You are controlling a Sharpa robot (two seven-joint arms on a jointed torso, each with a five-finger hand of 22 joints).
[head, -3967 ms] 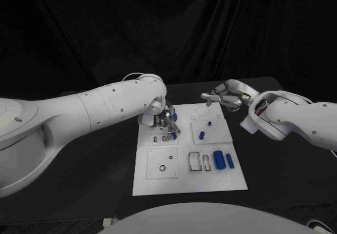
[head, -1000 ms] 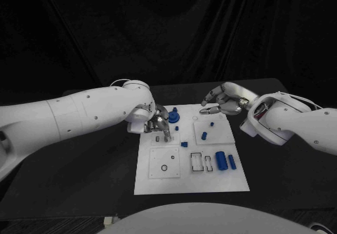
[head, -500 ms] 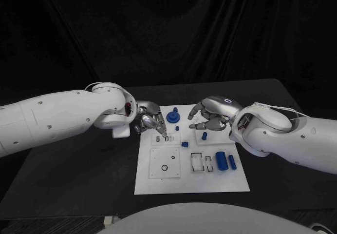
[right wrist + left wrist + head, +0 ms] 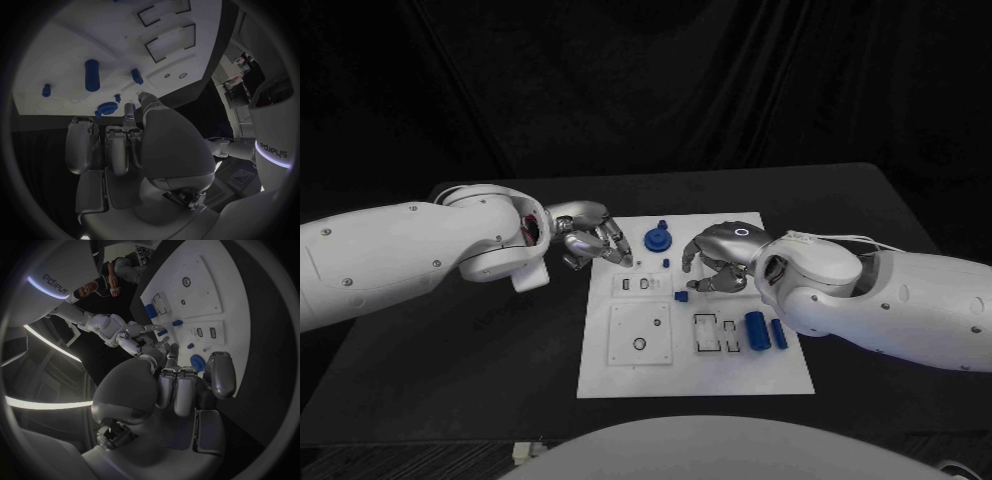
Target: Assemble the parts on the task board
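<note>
The white task board lies mid-table. On it are a round blue part, a small blue block and two blue cylinders lying side by side near its right edge. My left hand hovers at the board's far left corner, fingers loosely bent, holding nothing. My right hand reaches over the board's far right section, fingers pointing down, with nothing in its grasp. In the right wrist view the right hand is above the board, a blue peg and the round part ahead of its fingertips.
Black table surrounds the board. Two narrow rectangular slots sit left of the cylinders, and a square plate with a ring hole lies nearer the left edge. In the left wrist view, the board shows beyond the left hand.
The left hand has risen over the board's far left corner. The right hand has come in from the right and lowered over the board's far right section.
</note>
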